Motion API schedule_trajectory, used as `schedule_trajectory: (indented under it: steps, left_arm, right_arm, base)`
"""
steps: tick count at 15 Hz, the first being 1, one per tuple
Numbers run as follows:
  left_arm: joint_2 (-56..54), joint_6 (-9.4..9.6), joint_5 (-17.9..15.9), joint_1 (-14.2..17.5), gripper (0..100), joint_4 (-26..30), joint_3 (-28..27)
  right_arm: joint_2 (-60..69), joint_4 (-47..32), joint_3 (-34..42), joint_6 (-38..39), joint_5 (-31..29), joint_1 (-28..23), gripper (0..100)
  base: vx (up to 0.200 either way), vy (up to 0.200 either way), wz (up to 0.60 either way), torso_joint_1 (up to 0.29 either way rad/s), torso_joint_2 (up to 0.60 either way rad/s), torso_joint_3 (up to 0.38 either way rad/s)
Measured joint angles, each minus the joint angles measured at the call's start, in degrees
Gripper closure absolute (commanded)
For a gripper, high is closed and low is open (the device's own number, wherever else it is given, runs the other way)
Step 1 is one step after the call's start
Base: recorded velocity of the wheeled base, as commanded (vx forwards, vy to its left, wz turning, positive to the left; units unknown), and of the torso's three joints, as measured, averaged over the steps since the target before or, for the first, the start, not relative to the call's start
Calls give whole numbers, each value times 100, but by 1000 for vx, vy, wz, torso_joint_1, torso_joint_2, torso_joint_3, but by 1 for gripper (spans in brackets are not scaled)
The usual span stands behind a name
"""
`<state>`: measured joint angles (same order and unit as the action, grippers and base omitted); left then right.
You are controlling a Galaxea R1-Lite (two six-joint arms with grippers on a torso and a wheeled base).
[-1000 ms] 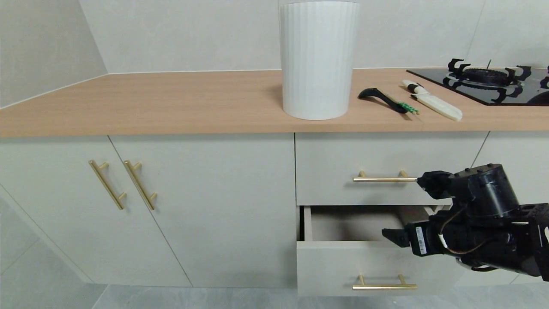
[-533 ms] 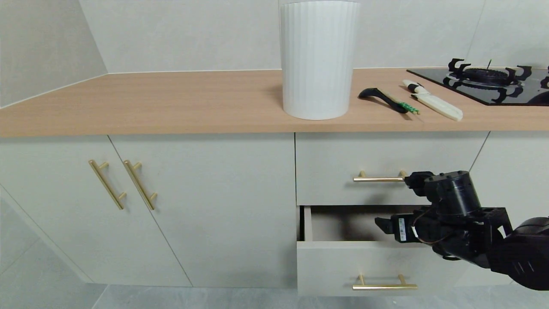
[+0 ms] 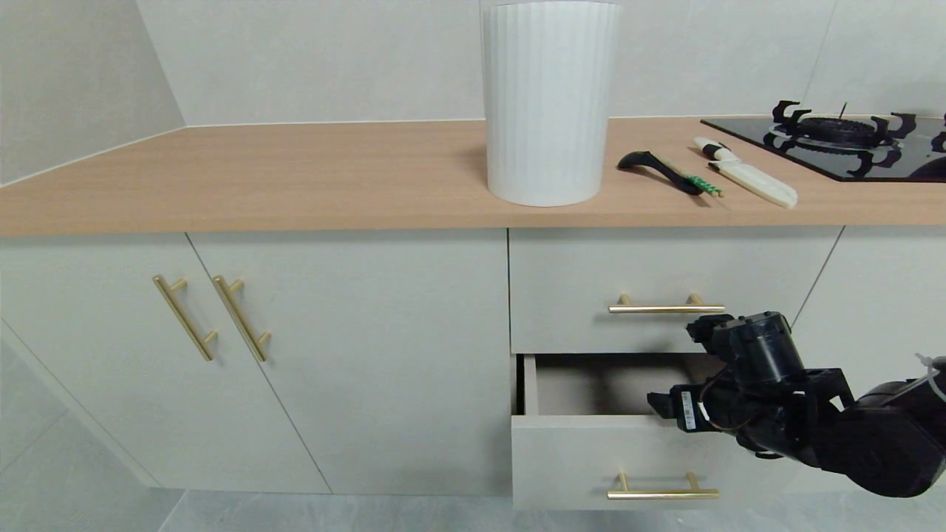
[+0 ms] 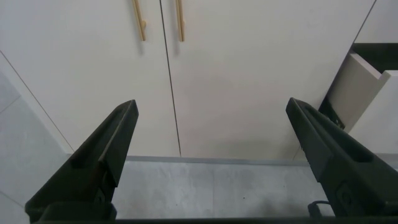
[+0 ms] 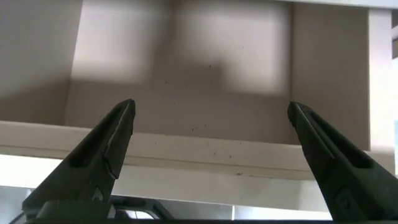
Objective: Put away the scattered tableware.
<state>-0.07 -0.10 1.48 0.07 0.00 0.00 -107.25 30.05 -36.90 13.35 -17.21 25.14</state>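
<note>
While the left gripper (image 4: 211, 104) hung open by the pale grey cabinet doors (image 4: 249, 74), the black plastic ladle (image 3: 660, 171) and white-bladed knife (image 3: 746, 182) lay up on the wooden countertop (image 3: 295, 177). The right gripper (image 5: 210, 106), open and empty at the pale half-open bottom drawer (image 3: 591, 443), could've snagged the brass bar handle (image 3: 665, 308) just above if it rose carelessly.

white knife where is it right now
Head view, right side: the white knife lies on the countertop, between the black utensil and the gas hob.

Black spoon-like utensil (image 3: 660, 171) and white knife (image 3: 748, 178) lie flat, near each other, on the countertop (image 3: 295, 177), angled alike; lower drawer (image 3: 591, 443) stands partly open.
</note>
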Motion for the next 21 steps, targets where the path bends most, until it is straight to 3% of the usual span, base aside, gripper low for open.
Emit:
schedule_trajectory:
  steps: [3,21]
  left_arm:
    - [0,2,0,0,0,0,0]
    - [0,0,-2,-2,0,0,0]
  right_arm:
    - [22,-83,94,-30,46,51,0]
    - [979,-2916,27,-407,389,788,0]
  base:
    - [0,0,0,0,0,0]
    - [0,0,0,0,0,0]
